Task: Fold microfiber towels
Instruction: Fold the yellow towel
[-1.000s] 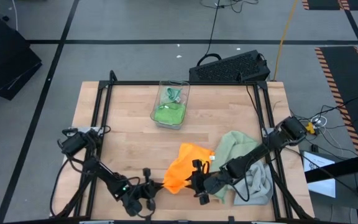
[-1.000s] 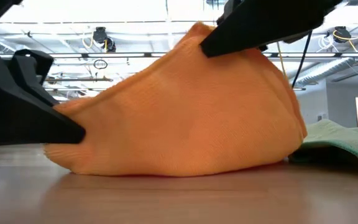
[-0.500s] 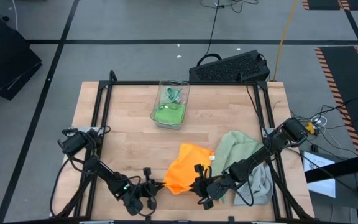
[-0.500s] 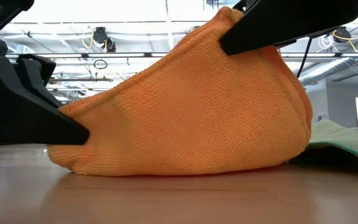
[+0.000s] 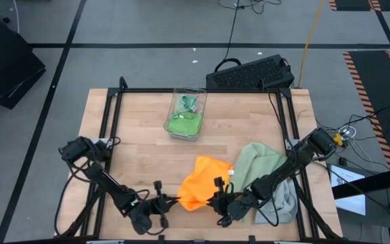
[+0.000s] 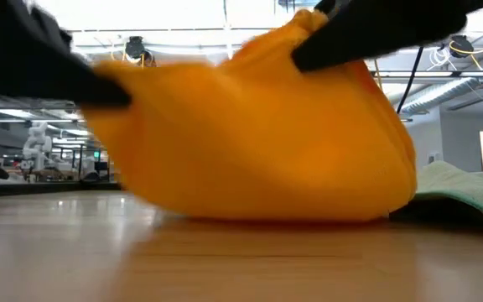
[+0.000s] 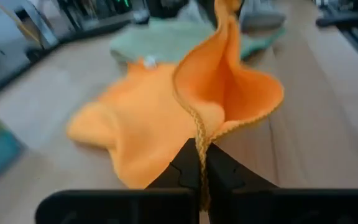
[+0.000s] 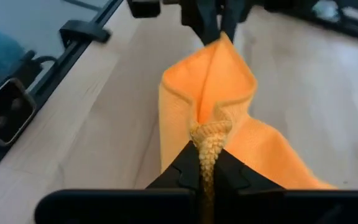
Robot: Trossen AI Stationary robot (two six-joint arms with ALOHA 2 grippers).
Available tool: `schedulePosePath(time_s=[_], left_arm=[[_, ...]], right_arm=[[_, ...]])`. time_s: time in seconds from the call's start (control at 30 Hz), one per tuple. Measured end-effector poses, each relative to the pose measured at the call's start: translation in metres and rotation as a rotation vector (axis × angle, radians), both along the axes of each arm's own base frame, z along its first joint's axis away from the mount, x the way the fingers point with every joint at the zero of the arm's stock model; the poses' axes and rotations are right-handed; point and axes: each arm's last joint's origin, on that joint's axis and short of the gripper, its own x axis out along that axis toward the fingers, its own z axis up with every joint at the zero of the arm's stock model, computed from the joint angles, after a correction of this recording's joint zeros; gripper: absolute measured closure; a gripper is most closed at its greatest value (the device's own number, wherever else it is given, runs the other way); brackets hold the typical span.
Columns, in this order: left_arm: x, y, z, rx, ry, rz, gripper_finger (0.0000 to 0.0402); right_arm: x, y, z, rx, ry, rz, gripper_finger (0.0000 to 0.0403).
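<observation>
Orange towel [image 5: 198, 181] pinched by left gripper [image 5: 170, 200], right gripper [image 5: 215, 201].

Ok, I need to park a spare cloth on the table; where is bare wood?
Free: the wooden table left of the clear bin, and the far right corner. Crowded: the near edge, where both grippers pinch the orange towel beside the sage green towel.

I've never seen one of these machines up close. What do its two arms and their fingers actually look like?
Both arms are dark, nearly black, built of slim jointed segments with black cables looped alongside. The left arm shows a small green light near its wrist. The right arm has a yellow tag and thin wires at its base. Each ends in two flat, wedge-shaped black fingers, matte and unmarked.
</observation>
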Motion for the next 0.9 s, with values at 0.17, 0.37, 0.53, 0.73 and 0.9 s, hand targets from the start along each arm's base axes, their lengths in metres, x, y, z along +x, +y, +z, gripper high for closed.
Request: schedulePosePath(time_s=[0.17,0.37,0.53,0.73,0.9], left_arm=[[-0.002,0.007,0.041,0.052,-0.082,0.037,0.0388],[-0.006,0.029,0.099,0.112,-0.169,0.097,0.0394],[-0.012,0.059,0.144,0.129,-0.227,0.173,0.0393],[-0.028,0.091,0.169,0.108,-0.209,0.224,0.0391],[-0.038,0.112,0.175,0.023,-0.174,0.225,0.0397]], right_arm=[[-0.002,-0.01,0.029,-0.026,-0.094,-0.049,0.0397],[-0.007,-0.037,0.082,-0.06,-0.227,-0.054,0.0397],[-0.006,-0.071,0.113,-0.059,-0.29,-0.039,0.0397],[-0.007,-0.11,0.134,-0.054,-0.316,-0.073,0.0397],[-0.003,-0.139,0.139,0.015,-0.311,-0.042,0.0397]])
